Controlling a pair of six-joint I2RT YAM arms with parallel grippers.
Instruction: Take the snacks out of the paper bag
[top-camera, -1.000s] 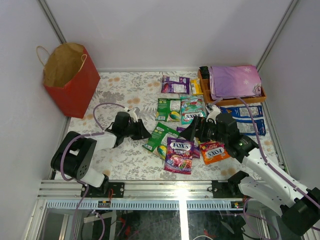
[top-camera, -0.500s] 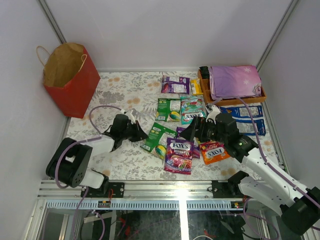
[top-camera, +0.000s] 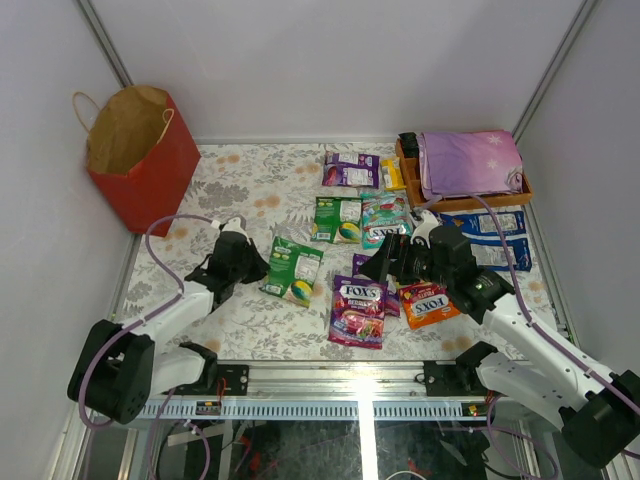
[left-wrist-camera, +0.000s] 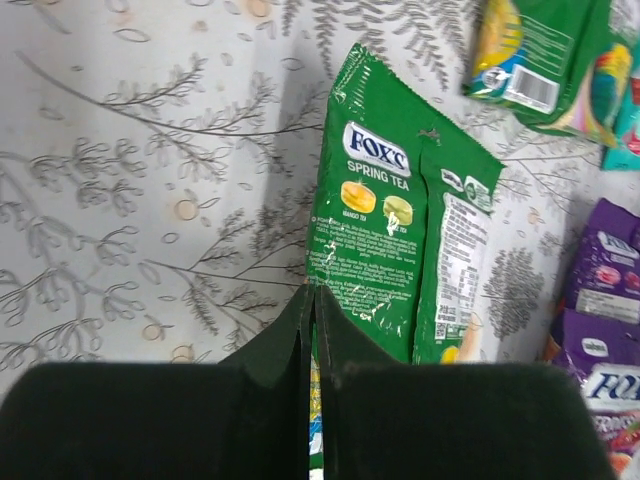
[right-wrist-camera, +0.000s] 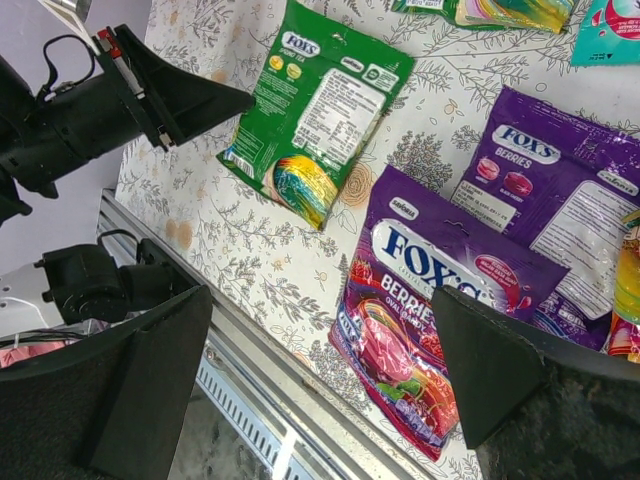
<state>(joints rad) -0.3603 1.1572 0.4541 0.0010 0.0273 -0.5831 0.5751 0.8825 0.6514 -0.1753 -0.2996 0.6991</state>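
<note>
The left hand (left-wrist-camera: 308, 300) has its fingers pressed almost together, apparently pinching the near edge of the green packet (left-wrist-camera: 375, 230), which is tilted up from the desk (left-wrist-camera: 150, 150) just ahead of it. The right hand (right-wrist-camera: 320, 300) hangs wide open and empty above a purple packet (right-wrist-camera: 440, 270). The paper bag (top-camera: 150, 185) stands well beyond the left hand, to its left. So thin a pinch on glossy film could slip if the packet is lifted further.
</note>
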